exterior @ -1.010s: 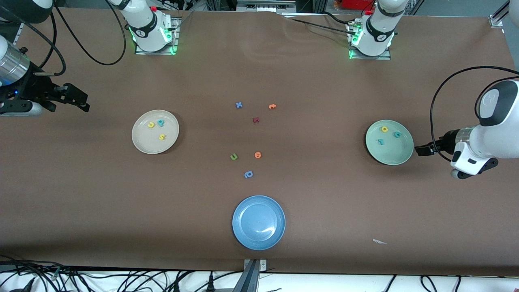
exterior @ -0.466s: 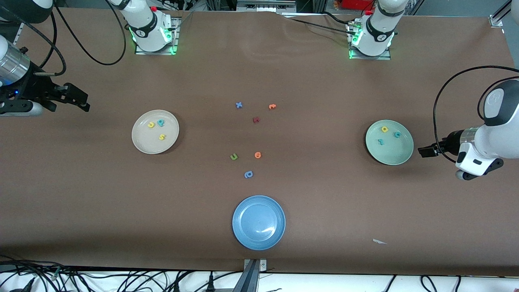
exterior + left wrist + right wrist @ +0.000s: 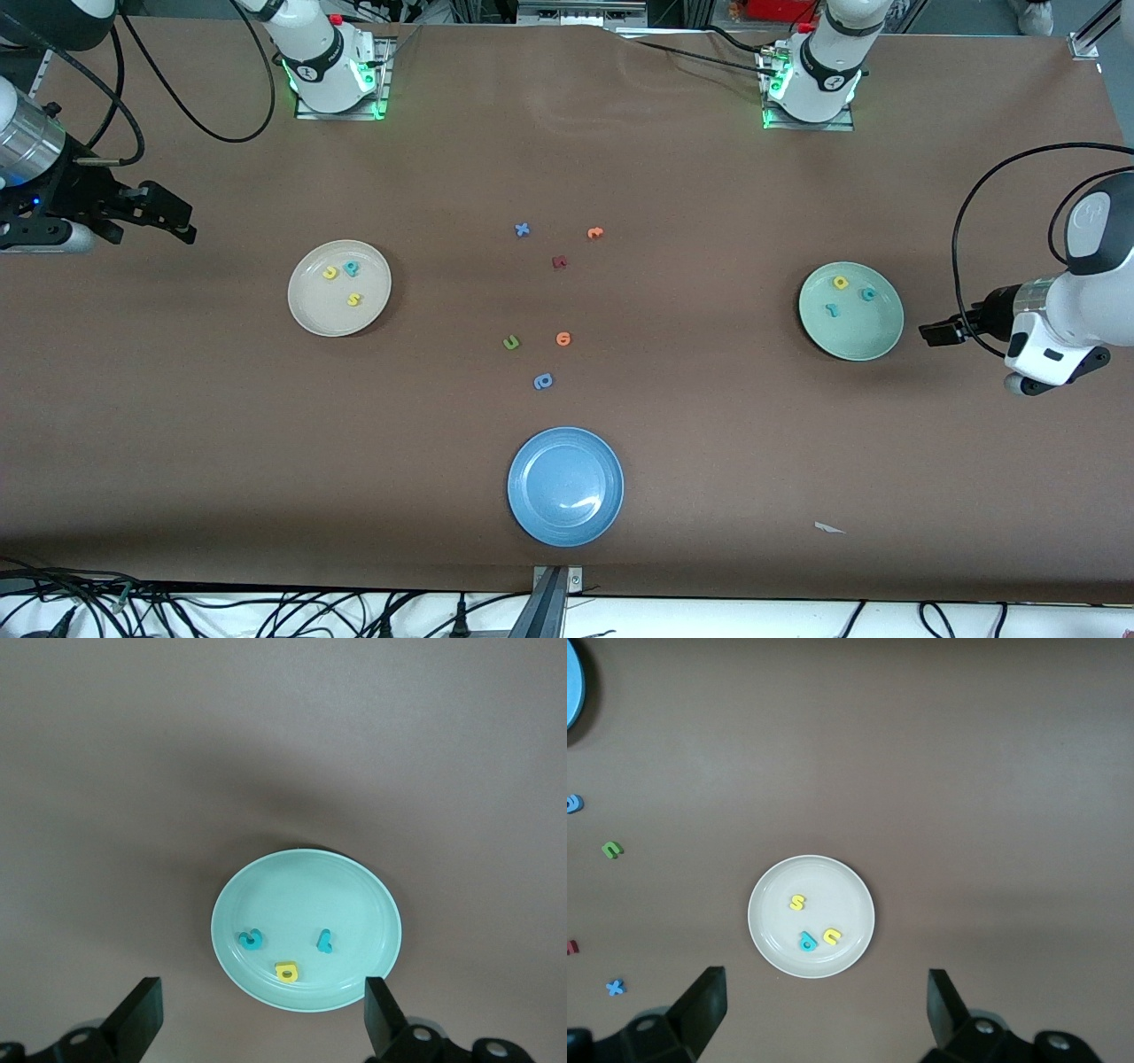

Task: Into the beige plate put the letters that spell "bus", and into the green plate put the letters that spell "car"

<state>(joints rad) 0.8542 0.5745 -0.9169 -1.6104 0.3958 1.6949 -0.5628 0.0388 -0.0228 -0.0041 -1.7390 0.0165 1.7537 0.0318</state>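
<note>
The beige plate (image 3: 310, 319) holds a teal b (image 3: 352, 267), a yellow u (image 3: 330, 273) and a yellow s (image 3: 353, 299). In the green plate (image 3: 855, 341) lie a yellow a (image 3: 840, 283), a teal c (image 3: 868, 294) and a thin teal r (image 3: 831, 309). My left gripper (image 3: 935, 332) hangs open and empty over bare table just off the green plate, toward the left arm's end. My right gripper (image 3: 173, 221) is open and empty over the table at the right arm's end. The left wrist view shows the green plate (image 3: 354, 895) ahead of the left gripper (image 3: 261, 1010). The right wrist view shows the beige plate (image 3: 833, 877) ahead of the right gripper (image 3: 824, 1005).
A blue plate (image 3: 565, 486) sits near the front edge at mid-table. Loose letters lie in the middle: a blue x (image 3: 522, 229), an orange letter (image 3: 594, 233), a dark red one (image 3: 559, 262), a green u (image 3: 511, 342), another orange one (image 3: 563, 338), a periwinkle one (image 3: 543, 381).
The left arm has drawn back from the green plate toward its own end of the table. The right arm and all the letters have stayed put.
</note>
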